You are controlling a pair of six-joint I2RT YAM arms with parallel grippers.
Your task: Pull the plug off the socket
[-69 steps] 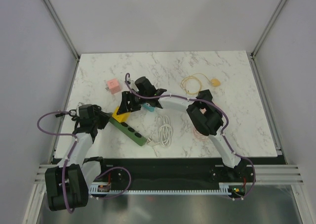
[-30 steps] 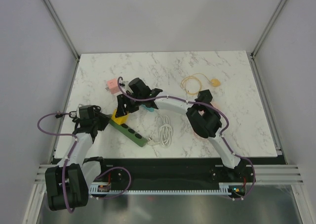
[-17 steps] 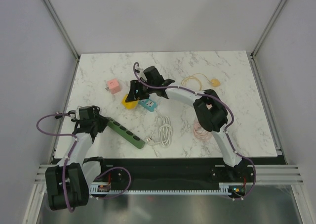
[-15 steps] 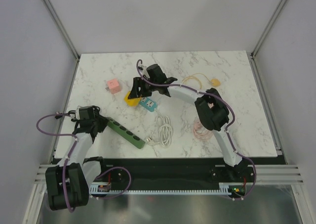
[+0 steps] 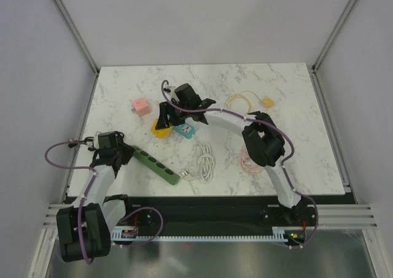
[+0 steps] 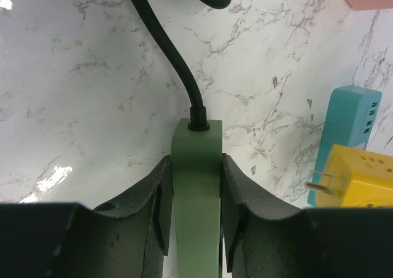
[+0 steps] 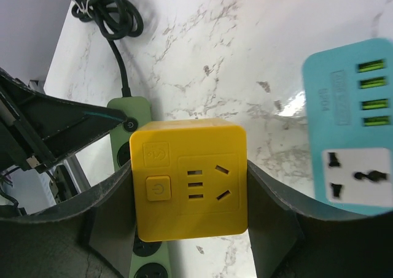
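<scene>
The green power strip (image 5: 157, 165) lies on the marble table at the front left. My left gripper (image 5: 116, 153) is shut on its cord end, and the strip (image 6: 196, 186) sits between my fingers (image 6: 161, 204). My right gripper (image 5: 166, 119) is shut on the yellow cube plug (image 5: 160, 128) and holds it off the strip, up and to the right of it. In the right wrist view the plug (image 7: 191, 178) fills the jaws, with the strip (image 7: 132, 115) behind it. The plug's prongs (image 6: 317, 186) show bare in the left wrist view.
A teal adapter (image 5: 184, 129) lies just right of the yellow plug. A pink cube (image 5: 140, 107) sits to the back left. A white cable (image 5: 203, 165), a pink cable (image 5: 249, 162) and a yellow cable (image 5: 244, 100) lie to the right. The strip's black cord (image 6: 166, 51) curls leftward.
My right gripper pulled the yellow plug off the green strip, carried it up and right, and has now drifted slightly left. The left gripper kept hold of the strip.
</scene>
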